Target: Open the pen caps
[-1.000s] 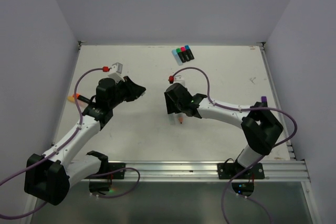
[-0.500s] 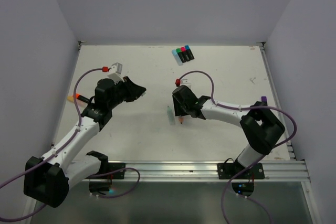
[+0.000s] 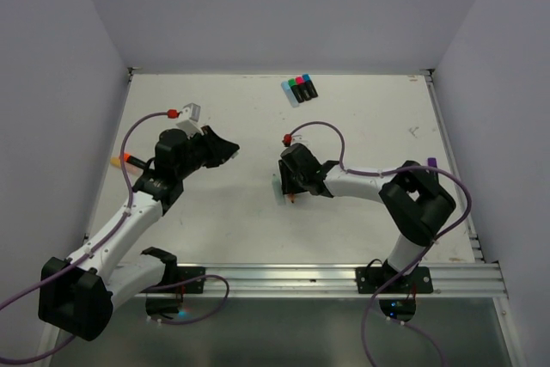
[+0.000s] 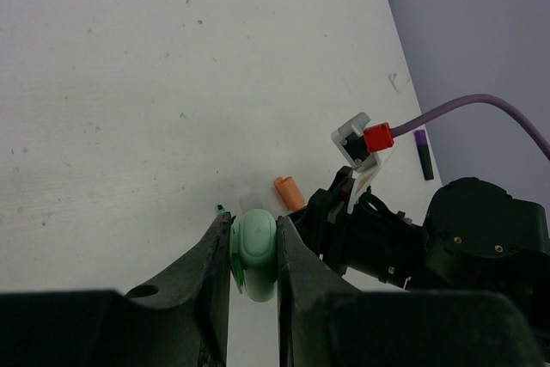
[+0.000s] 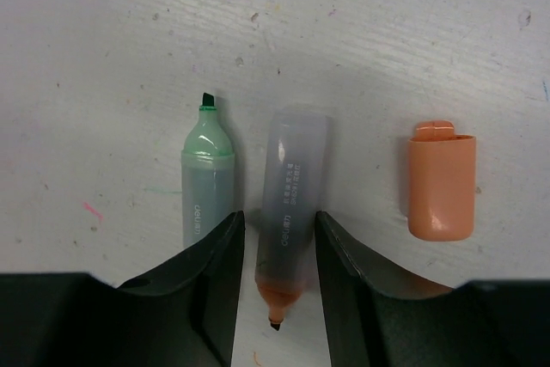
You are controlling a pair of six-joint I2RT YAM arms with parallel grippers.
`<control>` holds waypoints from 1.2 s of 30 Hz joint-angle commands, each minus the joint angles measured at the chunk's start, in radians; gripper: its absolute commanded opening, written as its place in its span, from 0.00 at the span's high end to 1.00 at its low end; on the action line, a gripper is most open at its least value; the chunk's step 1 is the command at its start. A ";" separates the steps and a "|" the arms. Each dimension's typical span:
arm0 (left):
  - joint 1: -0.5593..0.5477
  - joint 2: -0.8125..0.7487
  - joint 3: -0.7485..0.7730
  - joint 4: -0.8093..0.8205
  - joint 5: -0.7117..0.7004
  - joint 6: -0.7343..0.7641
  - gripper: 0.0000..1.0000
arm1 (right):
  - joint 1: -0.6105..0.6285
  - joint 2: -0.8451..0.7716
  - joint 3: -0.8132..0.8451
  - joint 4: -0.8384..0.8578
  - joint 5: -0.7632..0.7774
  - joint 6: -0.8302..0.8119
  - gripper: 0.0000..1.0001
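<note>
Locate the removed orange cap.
In the right wrist view, the orange cap lies on the table at picture right, beside the uncapped orange-tipped pen, not touching it.

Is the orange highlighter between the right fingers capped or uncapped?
Uncapped: the orange highlighter shows its bare tip, and the orange cap lies apart beside it.

right end effector (image 5: 277, 223) lowered, narrowing around orange-tipped pen (image 5: 292, 186)

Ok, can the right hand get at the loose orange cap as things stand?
Probably yes. The orange cap lies uncovered just beside the right hand, with nothing between them. The hand straddles the orange pen body, so it would need to shift sideways first.
</note>
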 commanded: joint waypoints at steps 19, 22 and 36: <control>-0.038 0.139 0.049 0.087 0.142 0.019 1.00 | -0.048 -0.260 -0.037 -0.046 0.029 0.038 0.45; -0.124 0.245 0.125 0.081 0.090 0.025 1.00 | -0.126 -0.364 -0.021 -0.206 0.108 0.058 0.39; -0.443 0.827 0.569 0.050 -0.053 0.012 1.00 | -0.627 -0.618 -0.033 -0.465 0.078 0.015 0.01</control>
